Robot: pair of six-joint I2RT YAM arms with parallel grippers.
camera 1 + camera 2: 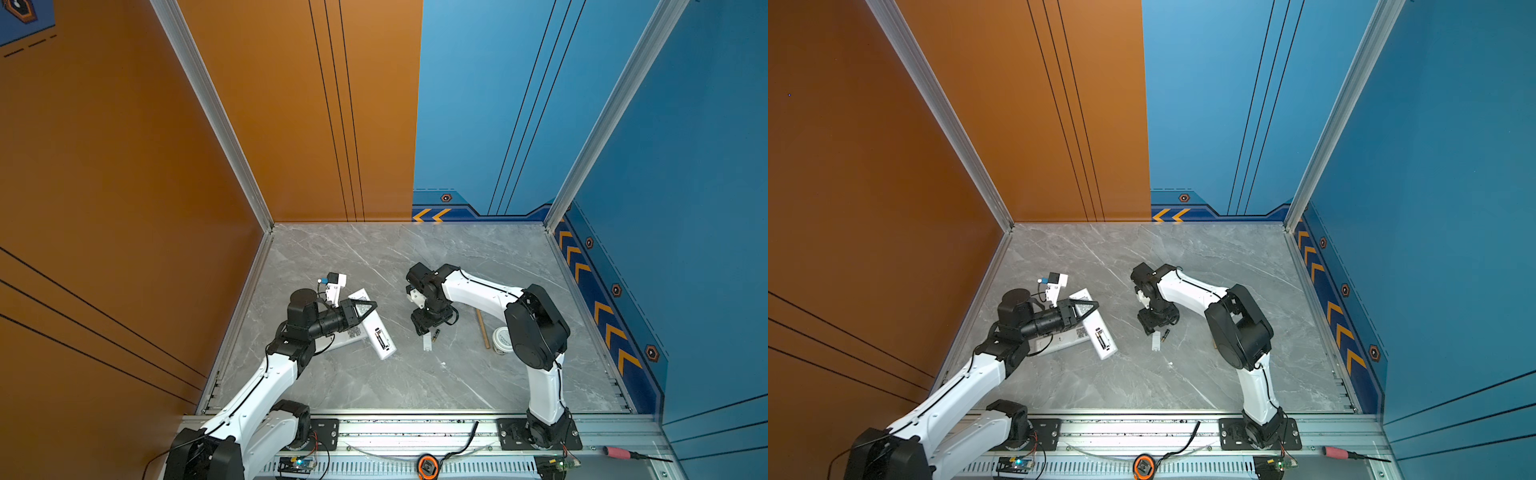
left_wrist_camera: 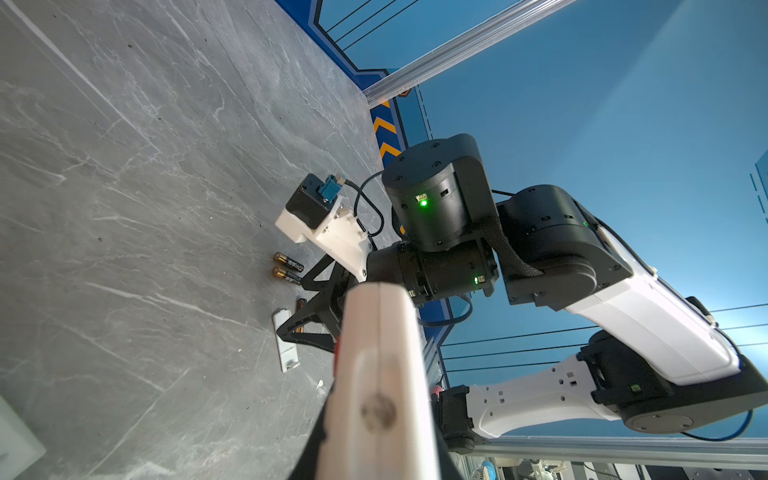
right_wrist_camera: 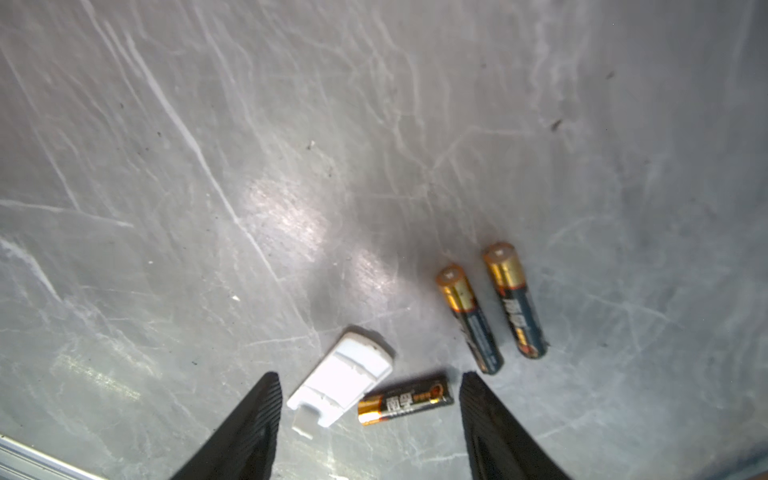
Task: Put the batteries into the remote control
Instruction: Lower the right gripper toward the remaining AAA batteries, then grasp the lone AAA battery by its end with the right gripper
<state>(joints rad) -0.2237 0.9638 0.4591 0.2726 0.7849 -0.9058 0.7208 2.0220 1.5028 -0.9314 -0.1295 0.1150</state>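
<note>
**While the right fingers stand wide over a loose battery, the left pinch a remote**

Since the right gripper (image 3: 369, 374) points down at the table (image 3: 208, 166), its wrist view shows both black ribbed fingers (image 3: 249, 419) spread wide with nothing gripped. Between them a single battery (image 3: 405, 401) lies on its side. Just beside its gold end is a small white battery cover (image 3: 343, 380). Just past one fingertip, two more batteries (image 3: 471, 320) lie side by side, nearly parallel, with their gold ends the same way. Whether the tips touch the table cannot be told.

The left gripper (image 1: 371, 306) has its fingers closed on a white remote control (image 2: 376, 353), seen edge-on in its wrist view. In both top views its tips lie over the far end of that remote. The battery bay (image 1: 379, 337) faces up, uncovered, with something dark inside that is too small to count. A second remote (image 1: 347, 338) lies partly beneath it. Well to the right in a top view, a white cup (image 1: 502, 340) and a wooden stick (image 1: 482, 324) sit near the right arm's elbow.
</note>
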